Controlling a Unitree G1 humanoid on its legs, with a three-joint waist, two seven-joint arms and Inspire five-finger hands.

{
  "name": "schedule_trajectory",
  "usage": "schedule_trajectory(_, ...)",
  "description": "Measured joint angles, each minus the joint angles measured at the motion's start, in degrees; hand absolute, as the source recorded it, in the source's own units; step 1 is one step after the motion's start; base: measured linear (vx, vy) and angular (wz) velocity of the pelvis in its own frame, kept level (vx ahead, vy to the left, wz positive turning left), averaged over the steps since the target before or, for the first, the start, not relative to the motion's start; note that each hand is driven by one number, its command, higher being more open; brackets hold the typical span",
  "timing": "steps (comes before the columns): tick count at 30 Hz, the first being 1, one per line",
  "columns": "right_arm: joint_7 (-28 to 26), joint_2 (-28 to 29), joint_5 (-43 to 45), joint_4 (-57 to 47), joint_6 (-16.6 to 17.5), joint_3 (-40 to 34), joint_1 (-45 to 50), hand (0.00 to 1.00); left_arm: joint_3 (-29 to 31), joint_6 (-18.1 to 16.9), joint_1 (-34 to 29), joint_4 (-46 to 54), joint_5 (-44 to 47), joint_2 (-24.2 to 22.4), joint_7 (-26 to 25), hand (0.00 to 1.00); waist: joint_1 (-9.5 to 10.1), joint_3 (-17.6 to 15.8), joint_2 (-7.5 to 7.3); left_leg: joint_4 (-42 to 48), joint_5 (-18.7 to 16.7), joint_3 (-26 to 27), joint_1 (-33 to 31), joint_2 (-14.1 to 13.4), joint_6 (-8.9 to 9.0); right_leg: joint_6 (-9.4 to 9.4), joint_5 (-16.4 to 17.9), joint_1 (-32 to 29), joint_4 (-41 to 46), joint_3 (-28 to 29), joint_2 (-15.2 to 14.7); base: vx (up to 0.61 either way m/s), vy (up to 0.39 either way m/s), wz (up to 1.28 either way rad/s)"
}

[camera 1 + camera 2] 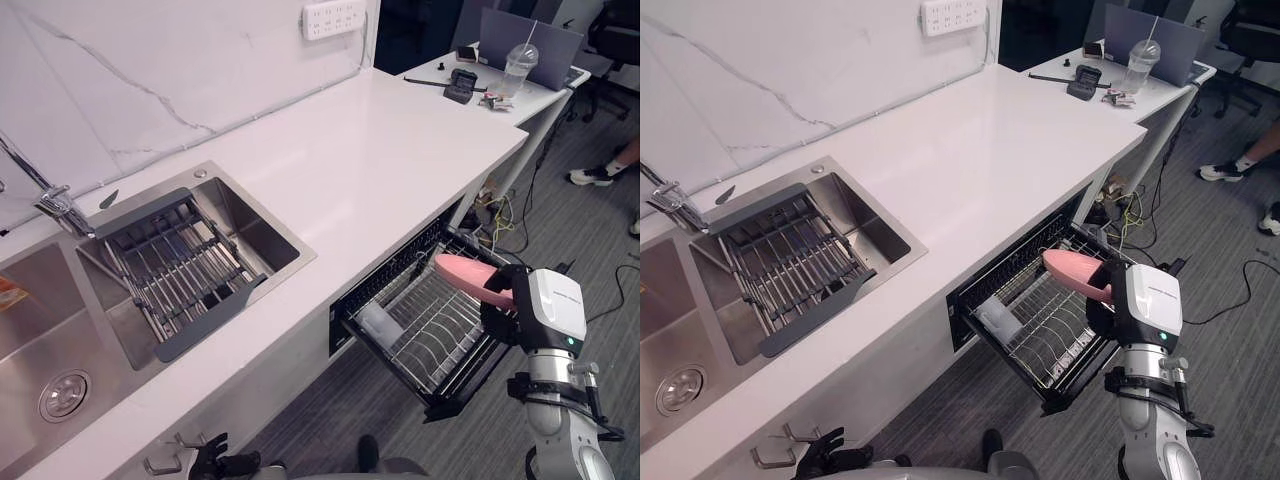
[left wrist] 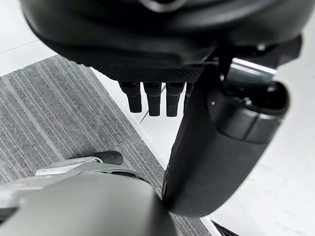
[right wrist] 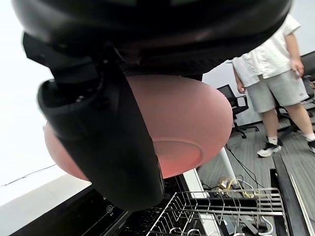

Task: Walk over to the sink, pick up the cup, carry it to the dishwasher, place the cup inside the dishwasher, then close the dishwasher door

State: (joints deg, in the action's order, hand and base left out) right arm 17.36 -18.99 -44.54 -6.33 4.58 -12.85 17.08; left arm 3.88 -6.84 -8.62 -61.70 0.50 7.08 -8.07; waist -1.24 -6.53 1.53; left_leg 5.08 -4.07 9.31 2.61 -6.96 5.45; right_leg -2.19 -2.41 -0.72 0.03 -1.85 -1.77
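A pink cup [image 1: 470, 278] lies on its side in my right hand [image 1: 507, 298], whose thumb [image 3: 113, 142] and fingers are curled round it. It hangs over the right edge of the pulled-out wire rack [image 1: 430, 330] of the open dishwasher [image 1: 450, 400] under the counter. The right wrist view shows the cup's rounded pink base [image 3: 192, 132] above the rack wires [image 3: 221, 206]. A clear glass [image 1: 380, 322] lies in the rack's left part. My left hand [image 1: 215, 462] hangs low by the cabinet front, with relaxed fingers [image 2: 152, 98] and nothing in it.
The steel sink [image 1: 255, 235] with a dark drying rack [image 1: 175, 265] and a faucet [image 1: 55, 205] is at the left in the white counter [image 1: 380, 150]. A desk with a plastic cup [image 1: 518, 68] stands beyond. A person [image 3: 275, 73] stands on the carpet to the right.
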Motion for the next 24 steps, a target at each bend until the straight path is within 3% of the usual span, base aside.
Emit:
schedule_trajectory(9, 0.21, 0.25, 5.85, 11.26, -0.31, -4.60, -2.00, 0.30, -3.02, -1.63, 0.22, 0.46, -1.74, -0.42, 1.98, 0.90, -0.01, -1.30, 3.06, -1.64, 0.87, -1.09, -0.80, 1.76, -0.94, -0.76, -1.27, 0.60, -2.61, -1.34, -1.38, -0.03, 0.026, 0.08)
schedule_trajectory(14, 0.80, -3.34, 9.70, 15.59, -2.04, -4.89, -8.00, 0.30, -4.28, -2.55, 1.67, 1.70, -1.75, -1.51, 2.09, 0.90, -0.27, -5.84, 5.50, -1.25, 1.84, -1.56, -3.28, 2.11, -1.29, -0.85, -0.98, -2.67, -0.33, -1.79, -1.90, -0.03, 0.004, 0.06)
schedule_trajectory(17, 1.26, -4.32, 11.21, 16.63, -2.15, -4.79, -13.31, 0.30, -4.33, -3.09, 2.69, 3.48, -1.53, -2.39, 1.90, 0.90, 0.37, -8.62, 6.90, -0.48, 2.45, -1.94, -5.65, 1.97, -1.13, -0.62, 1.35, -7.11, 5.23, -2.15, -2.38, -0.05, -0.017, 0.09)
schedule_trajectory(24, 2.72, -5.21, 13.71, 17.35, -2.81, -2.49, -20.01, 0.30, -4.39, -3.60, 4.15, 5.38, 0.74, -2.05, 0.60, 0.90, 2.11, -11.44, 5.53, 1.39, 2.68, -2.43, -9.08, 2.29, -0.99, 0.03, 6.54, -14.44, 16.17, -2.49, -3.69, -0.04, -0.045, 0.08)
